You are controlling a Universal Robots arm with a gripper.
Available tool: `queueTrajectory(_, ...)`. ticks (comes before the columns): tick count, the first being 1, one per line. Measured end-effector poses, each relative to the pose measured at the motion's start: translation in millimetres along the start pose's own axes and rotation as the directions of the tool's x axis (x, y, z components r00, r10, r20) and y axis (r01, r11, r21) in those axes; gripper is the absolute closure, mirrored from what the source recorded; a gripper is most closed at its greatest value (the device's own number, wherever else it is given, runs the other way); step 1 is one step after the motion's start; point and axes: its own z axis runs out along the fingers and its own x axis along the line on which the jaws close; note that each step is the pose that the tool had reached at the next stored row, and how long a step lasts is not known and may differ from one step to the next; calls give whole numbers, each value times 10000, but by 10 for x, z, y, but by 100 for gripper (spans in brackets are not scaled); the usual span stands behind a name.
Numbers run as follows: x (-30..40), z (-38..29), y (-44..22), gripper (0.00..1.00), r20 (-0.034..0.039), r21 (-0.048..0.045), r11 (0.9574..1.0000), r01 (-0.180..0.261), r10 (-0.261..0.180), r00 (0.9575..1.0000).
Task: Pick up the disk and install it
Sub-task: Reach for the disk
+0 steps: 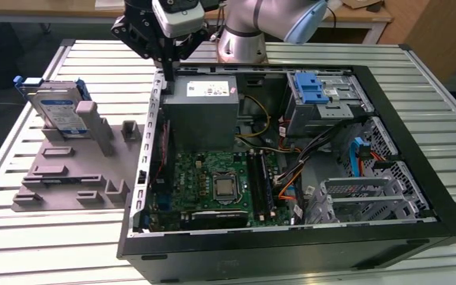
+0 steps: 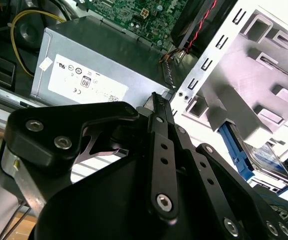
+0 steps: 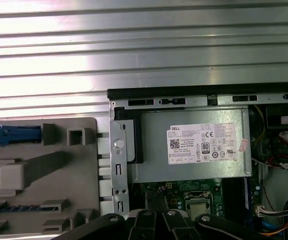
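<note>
my fingers [image 1: 167, 65] are pressed together with nothing between them, hanging at a corner of the open computer case [image 1: 386, 119], just beside the grey power supply [image 1: 204, 113]. the disk [image 1: 57, 110] stands upright in the grey holder [image 1: 69, 178] on the counter [image 1: 22, 237] — well apart from me, at the exterior view's left.

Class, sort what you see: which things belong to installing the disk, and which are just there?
Job: silver rectangular disk in blue carrier frame; black gripper; open black computer case.
Just there: grey power-supply box with white sticker; green motherboard.
</note>
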Motion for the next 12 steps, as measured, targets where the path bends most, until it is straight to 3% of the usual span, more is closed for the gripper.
queueTrajectory(12, 50, 9, -4, 89, 1, -1, 10000, 0, 0, 10000)
